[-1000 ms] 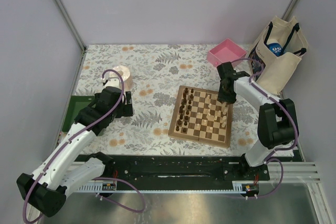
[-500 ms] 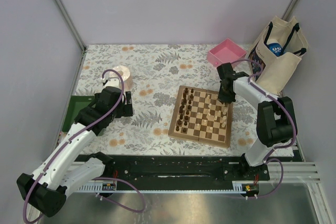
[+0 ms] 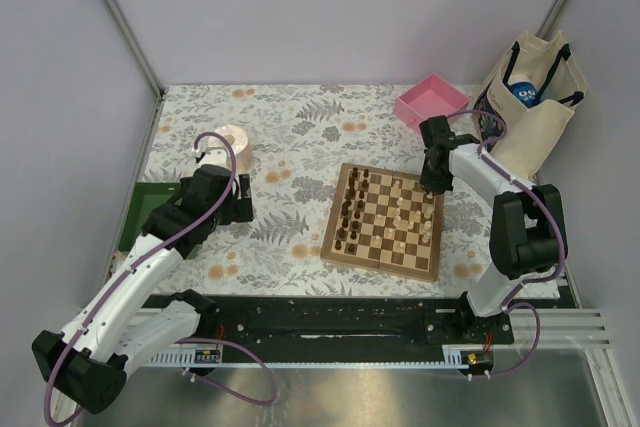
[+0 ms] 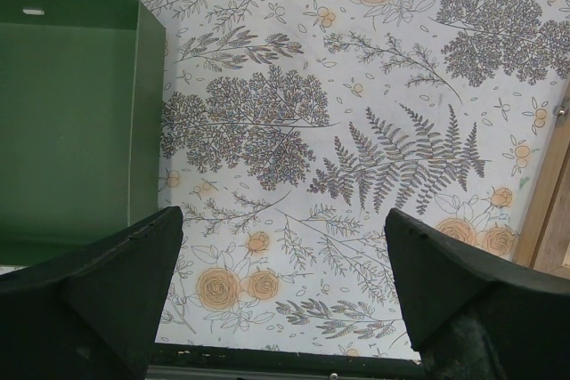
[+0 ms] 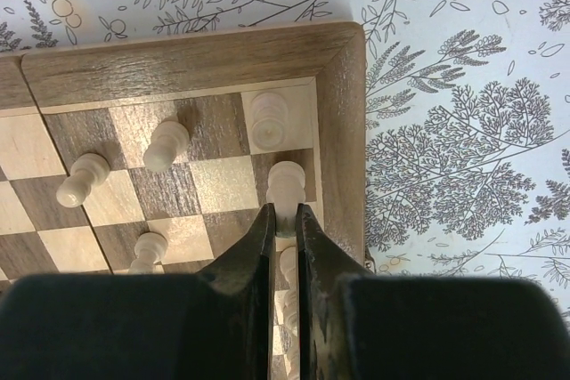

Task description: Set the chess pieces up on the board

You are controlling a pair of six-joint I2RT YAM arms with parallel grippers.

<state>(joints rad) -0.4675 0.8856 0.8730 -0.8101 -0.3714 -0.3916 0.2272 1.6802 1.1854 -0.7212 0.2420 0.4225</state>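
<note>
Board: I see the board (image 3: pixel 383 250) lying flat on the floral cloth (image 3: pixel 290 132), at 1 o'clock from the gap between my 2 arm bases.
Dark pieces: the dark pieces (image 3: pixel 347 215) stand along the board's 9 o'clock side.
Pale pieces: the pale pieces (image 3: pixel 405 217) gather toward its 3 o'clock side, a few nearer the middle.
Left gripper: my left gripper (image 4: pixel 283 218) hangs over bare cloth at 9 o'clock from the board, well apart from it. Its fingers are spread wide with nothing between them.
Green tray: the green tray (image 4: pixel 62 113) lies at 9 o'clock from that gripper.
Right gripper: my right gripper (image 5: pixel 285 216) is over the board's 1 o'clock corner, with its fingers pressed onto the pinched piece (image 5: pixel 285 182), a pale one. This piece is over the edge column, 1 square from the corner. I cannot tell whether it touches the square.
Corner square: the corner piece (image 5: pixel 270 120), also pale, stands just beside it.
Round object: a pale round object (image 3: pixel 233 145) sits at 12 o'clock from my left gripper.
Pink tray: the pink tray (image 3: pixel 432 102) lies at 12 o'clock from my right gripper.
Bag: a cloth bag (image 3: pixel 530 97) stands at 3 o'clock from the pink tray.
</note>
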